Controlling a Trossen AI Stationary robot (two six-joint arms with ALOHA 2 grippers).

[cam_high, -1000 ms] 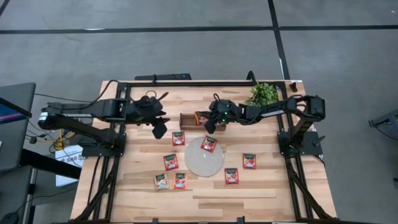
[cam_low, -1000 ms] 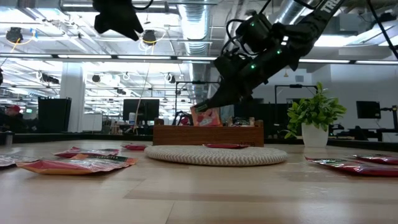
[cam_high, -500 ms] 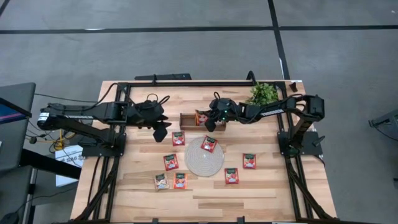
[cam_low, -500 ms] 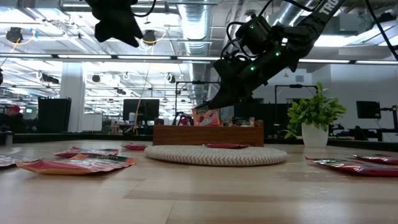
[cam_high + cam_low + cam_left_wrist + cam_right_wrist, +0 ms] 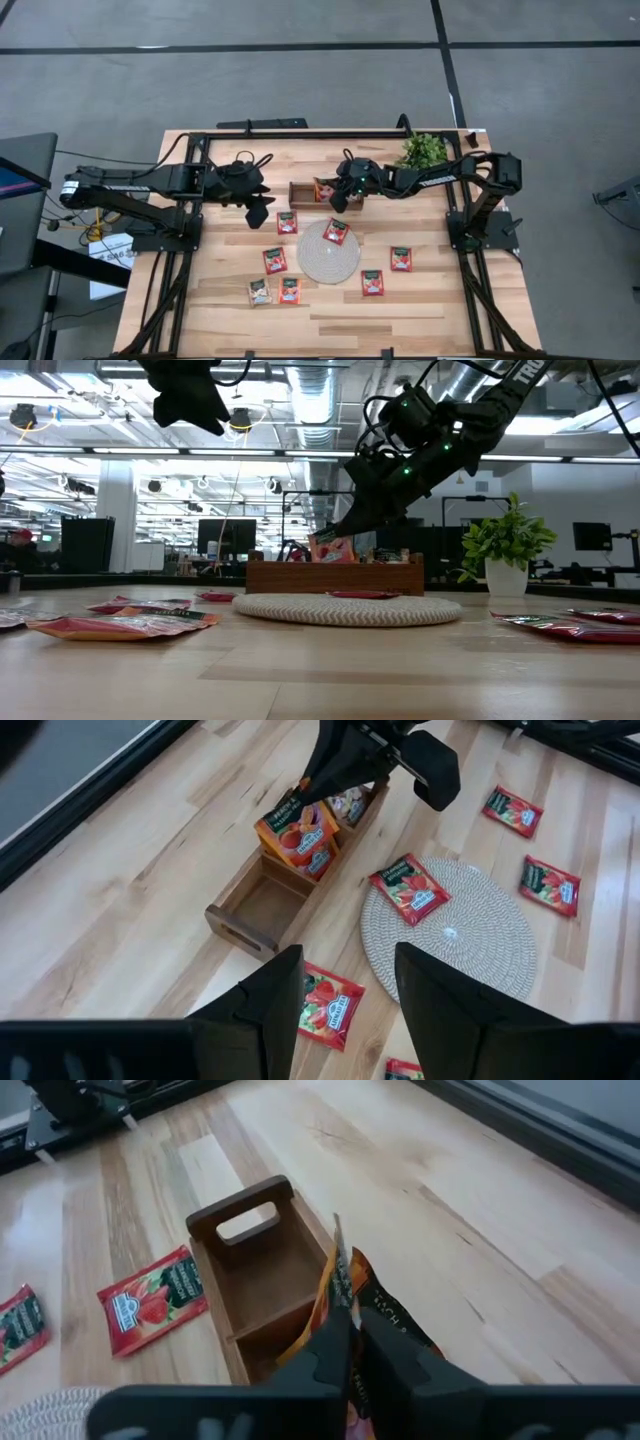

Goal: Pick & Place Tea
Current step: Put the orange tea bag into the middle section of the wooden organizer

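While the right end effector (image 5: 350,1342) hangs over the middle of the wooden tray (image 5: 300,192), its fingers are pinched on the top edge of an orange sachet (image 5: 352,1295), which stands upright in the middle compartment. In the left wrist view that sachet (image 5: 298,832) leans against another one just behind it in the same compartment. The compartment at the handle end (image 5: 262,1280) holds nothing; the far compartment holds a pale sachet.

The tray sits near the back of the surface (image 5: 420,300), with a small potted plant (image 5: 424,151) beside the right arm. A round woven mat (image 5: 328,252) lies just in front of the tray and carries one red sachet (image 5: 336,231) near its back rim. A second sachet (image 5: 287,222) lies on the wood just beside the mat, between it and the tray. Five more lie flat around the mat's front half, two on the right and three on the left, all well clear of the surface's edges.

The left end effector (image 5: 256,210) hovers above the wood to the left of the tray, its fingers (image 5: 268,1000) spread apart and holding nothing. The front strip of the surface is bare wood.
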